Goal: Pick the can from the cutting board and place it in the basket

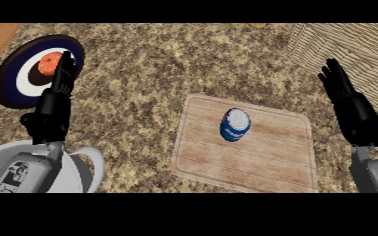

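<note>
Can (pixel 235 125) upright mid-board (pixel 280 165), untouched. Basket (pixel 339 45) at upper right. Right hand (pixel 353 111) near basket, fingers straight, holding nothing. Left hand (pixel 53 109) at left, fingers extended over plate (pixel 18 77) bearing orange fruit (pixel 50 63).

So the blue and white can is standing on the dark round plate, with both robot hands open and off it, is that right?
Not quite. The head view shows the blue and white can on the wooden cutting board, not the dark round plate. The left robot hand and right robot hand are open, clear of it.
</note>
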Robot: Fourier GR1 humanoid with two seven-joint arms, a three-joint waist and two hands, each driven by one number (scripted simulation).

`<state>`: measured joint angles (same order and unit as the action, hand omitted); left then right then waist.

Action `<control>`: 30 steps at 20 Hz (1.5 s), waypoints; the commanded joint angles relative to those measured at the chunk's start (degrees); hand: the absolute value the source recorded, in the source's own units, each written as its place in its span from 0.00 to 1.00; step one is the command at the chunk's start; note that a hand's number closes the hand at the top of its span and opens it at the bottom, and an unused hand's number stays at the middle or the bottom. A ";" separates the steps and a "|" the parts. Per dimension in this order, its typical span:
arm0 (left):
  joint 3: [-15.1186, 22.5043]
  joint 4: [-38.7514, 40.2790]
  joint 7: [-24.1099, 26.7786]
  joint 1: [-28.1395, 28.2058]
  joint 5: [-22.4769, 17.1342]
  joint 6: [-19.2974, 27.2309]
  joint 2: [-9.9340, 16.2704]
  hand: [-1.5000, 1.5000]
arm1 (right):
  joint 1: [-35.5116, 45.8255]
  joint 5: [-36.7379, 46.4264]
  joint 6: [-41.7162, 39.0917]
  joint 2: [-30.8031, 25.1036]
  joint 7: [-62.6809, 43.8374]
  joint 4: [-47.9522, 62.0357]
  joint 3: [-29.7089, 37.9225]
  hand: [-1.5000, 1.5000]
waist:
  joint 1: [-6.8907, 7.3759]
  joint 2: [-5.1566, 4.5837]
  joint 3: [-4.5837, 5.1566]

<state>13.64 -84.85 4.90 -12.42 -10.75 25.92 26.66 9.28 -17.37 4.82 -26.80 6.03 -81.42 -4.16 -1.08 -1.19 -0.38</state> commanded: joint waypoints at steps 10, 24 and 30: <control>4.86 10.27 -17.18 8.57 -9.34 -11.75 -2.63 0.50 | 18.69 3.89 0.22 16.30 -2.84 -8.35 -17.43 1.00 | 5.24 0.78 0.65; 2.61 7.99 -21.09 12.41 -9.80 -12.53 -1.32 0.50 | 36.09 35.32 2.30 -2.21 -38.12 -4.78 -25.42 0.00 | 1.36 3.06 1.11; 2.11 6.61 -22.75 12.33 -9.45 -12.27 -1.57 0.50 | 47.02 27.46 -16.95 -8.81 -52.52 -11.35 -23.36 0.00 | 0.53 3.05 0.85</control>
<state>13.31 -80.46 -17.55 -7.45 -19.98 13.77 26.66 50.06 13.65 -1.73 -31.22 -38.18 -90.00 -28.64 -0.76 2.34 -0.71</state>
